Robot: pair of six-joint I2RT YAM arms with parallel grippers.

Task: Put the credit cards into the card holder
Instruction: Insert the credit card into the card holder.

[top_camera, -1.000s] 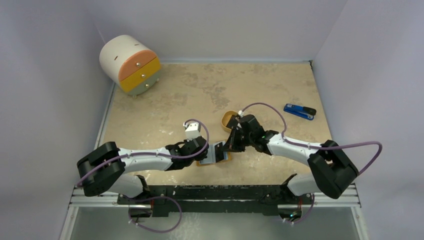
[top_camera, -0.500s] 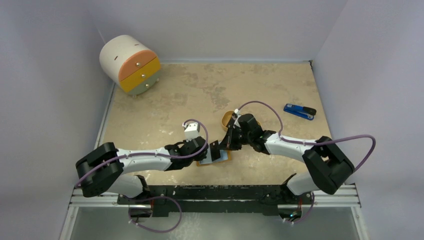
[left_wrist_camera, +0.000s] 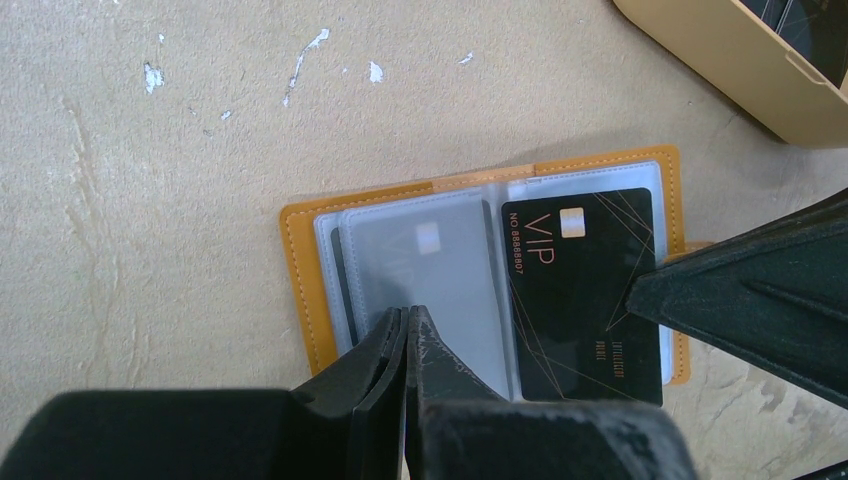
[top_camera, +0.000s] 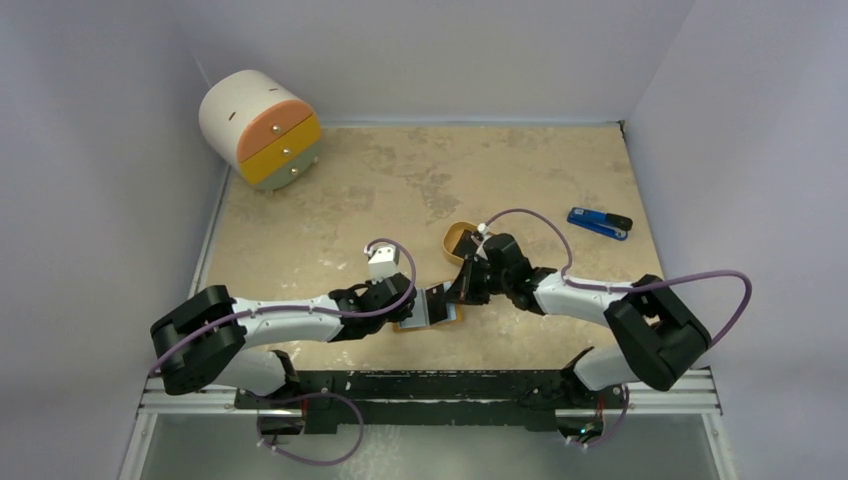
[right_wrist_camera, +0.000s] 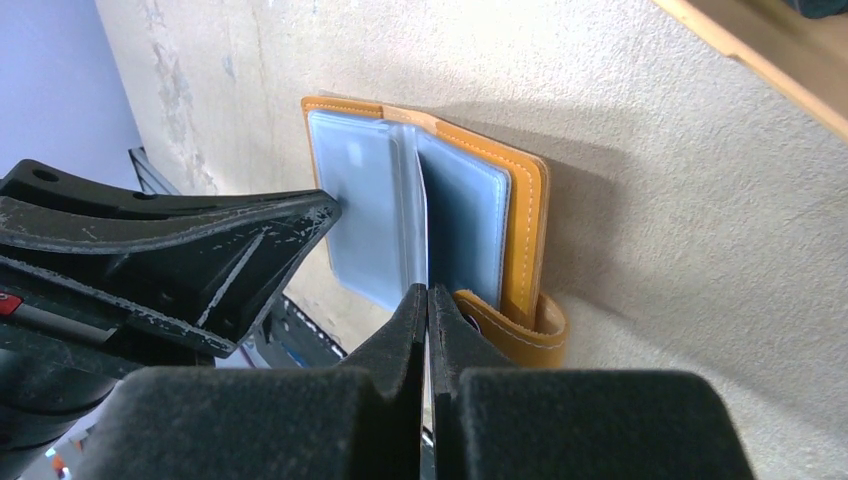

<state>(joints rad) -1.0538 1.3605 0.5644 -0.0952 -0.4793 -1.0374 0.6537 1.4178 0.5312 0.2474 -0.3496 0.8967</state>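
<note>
L jaws closed, tips on open card holder [left_wrist_camera: 298, 280]; R jaws tight on black VIP credit card [left_wrist_camera: 585, 290].

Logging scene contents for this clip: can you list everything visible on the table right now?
card holder: one, orange-tan, open flat, near edge centre.
credit card: one, black, over the holder's right page.
tray: one, tan, behind the holder.
drawer unit: one, white with orange and yellow drawers, far left corner.
gadget: one, blue-black, right side.
table: one, beige.
left gripper: black, shut on a holder sleeve.
right gripper: black, shut on the card.
</note>
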